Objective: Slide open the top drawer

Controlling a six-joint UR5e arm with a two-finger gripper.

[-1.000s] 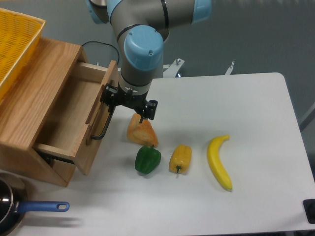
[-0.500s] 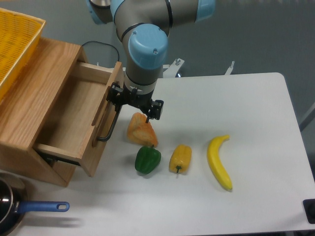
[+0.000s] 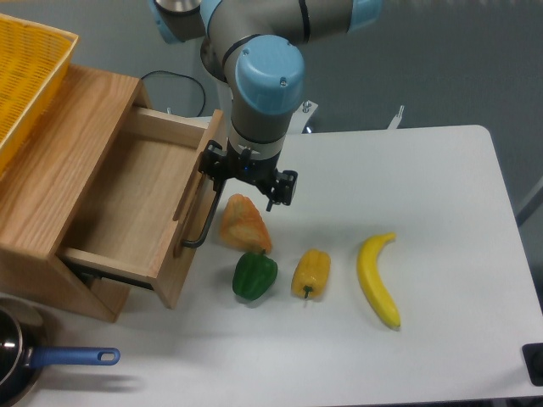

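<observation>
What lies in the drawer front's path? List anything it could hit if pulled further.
The orange pastry-like item lies right beside the top drawer, just past its handle, and the green pepper sits near the front's lower corner. Neither looks likely to be pushed. The gripper is at the handle.

Light oak top drawer (image 3: 127,203) with black bar handle (image 3: 206,216); yellow latticed basket (image 3: 21,72); green pepper (image 3: 254,275); yellow banana (image 3: 376,280); white worktop (image 3: 441,195)

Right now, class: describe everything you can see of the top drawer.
The top drawer is light oak-looking wood: a shallow plain box with nothing visible inside and a broad front panel carrying a long black bar handle. It stands pulled well out of the cabinet. The pincer is at the handle's upper end; contact is unclear.
</observation>
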